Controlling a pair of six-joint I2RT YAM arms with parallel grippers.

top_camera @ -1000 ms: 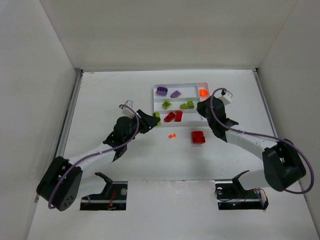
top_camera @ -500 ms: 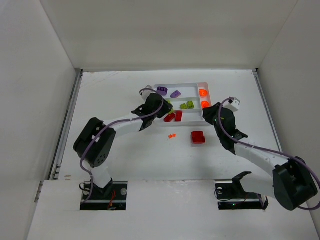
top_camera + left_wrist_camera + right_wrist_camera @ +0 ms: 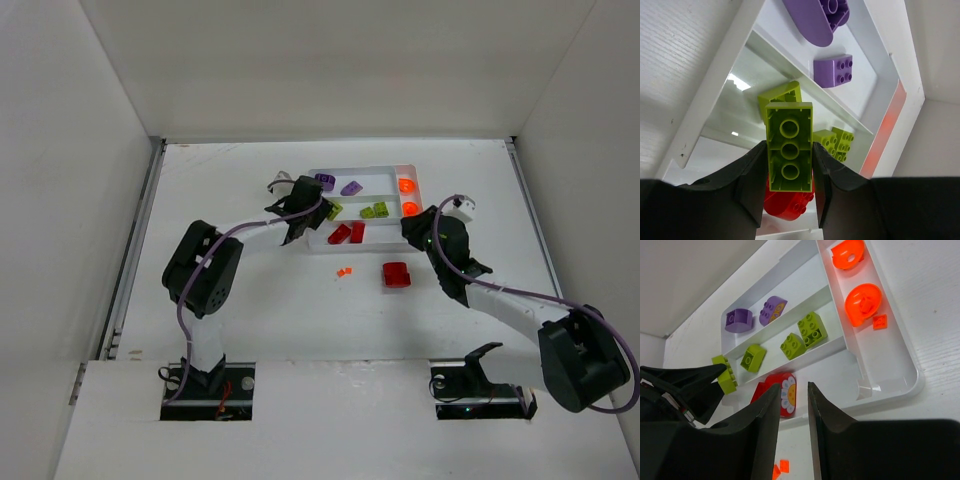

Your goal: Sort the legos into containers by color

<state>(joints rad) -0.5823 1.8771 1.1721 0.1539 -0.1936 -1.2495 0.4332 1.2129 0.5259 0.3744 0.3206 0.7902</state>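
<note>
Step in hand: delivery of one lime green brick [image 3: 789, 150] to the green slot.

- Left pincer [image 3: 788, 172]: clamped on the brick's two long sides, hollow underside toward the wrist camera. Hangs over the left end of the white tray [image 3: 705, 107], above the middle slot. Contact with the lime piece directly beneath: cannot tell.
- Right pincer [image 3: 794, 430]: fingers slightly parted, nothing between them. Poised just beside the tray's near right corner.
- Far slot: two purple pieces [image 3: 323, 181].
- Middle slot: three lime pieces [image 3: 792, 346].
- Near slot: red pieces [image 3: 347, 233].
- Narrow cross slot at the right end: two orange round pieces [image 3: 863, 301] and one small orange tile [image 3: 880, 321].
- Loose on the bench [image 3: 230, 200], on the near side of the tray: one red brick [image 3: 396, 274] and tiny orange bits [image 3: 344, 271].

Progress, by judgement: well advanced, with most pieces already slotted by colour.

Next move, by judgement: lower slightly, part the left fingers and release the brick into the middle slot beside its fellows. Calls for care at the low divider, to avoid a tumble into the red slot. Afterwards: red brick to the near slot, orange bits to the cross slot.
</note>
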